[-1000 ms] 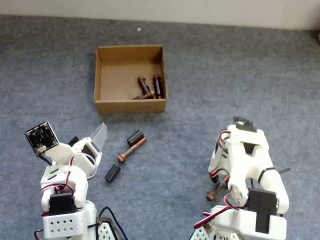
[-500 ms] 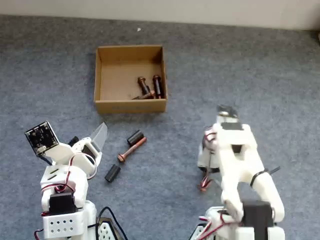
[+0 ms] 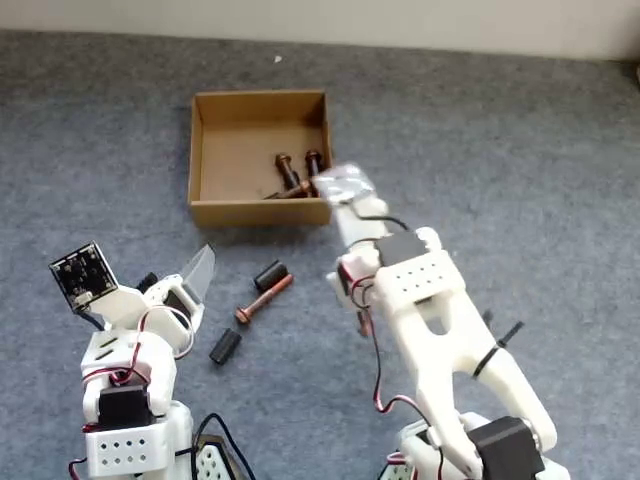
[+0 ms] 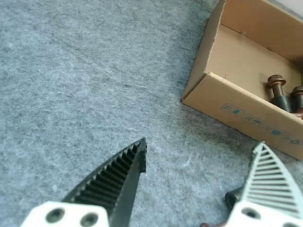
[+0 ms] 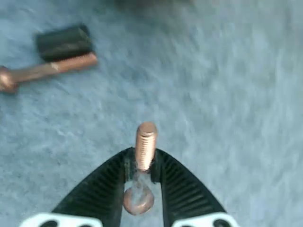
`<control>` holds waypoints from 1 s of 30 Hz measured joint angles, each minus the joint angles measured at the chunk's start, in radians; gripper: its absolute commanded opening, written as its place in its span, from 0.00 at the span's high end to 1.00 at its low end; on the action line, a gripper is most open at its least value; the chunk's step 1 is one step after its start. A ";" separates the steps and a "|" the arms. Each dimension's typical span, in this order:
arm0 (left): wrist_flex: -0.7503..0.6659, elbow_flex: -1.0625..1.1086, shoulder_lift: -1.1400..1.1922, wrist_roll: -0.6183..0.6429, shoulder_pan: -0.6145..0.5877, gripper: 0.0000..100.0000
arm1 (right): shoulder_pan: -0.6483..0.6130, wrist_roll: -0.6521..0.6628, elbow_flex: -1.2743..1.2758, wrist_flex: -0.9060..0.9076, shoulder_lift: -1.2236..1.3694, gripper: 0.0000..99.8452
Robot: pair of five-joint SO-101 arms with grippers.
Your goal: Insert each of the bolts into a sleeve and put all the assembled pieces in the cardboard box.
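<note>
R hand (image 5: 142, 158) is closed on a bolt (image 5: 145, 142), thread end sticking out past the tips. L hand (image 4: 201, 144) is open, near cardboard box (image 4: 236, 109).

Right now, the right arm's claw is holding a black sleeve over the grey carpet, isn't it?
No. What the right gripper holds over the grey carpet is a copper bolt. The right wrist view shows it.
</note>
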 measured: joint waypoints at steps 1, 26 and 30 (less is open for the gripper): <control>0.000 0.000 0.000 0.000 0.000 0.66 | -0.020 0.037 -0.008 -0.034 0.000 1.00; 0.000 0.000 0.000 0.000 -0.072 0.66 | -0.218 0.798 -0.034 -0.882 0.425 0.96; 0.000 0.000 0.000 0.000 -0.072 0.66 | -0.242 0.795 -0.034 -0.898 0.425 0.86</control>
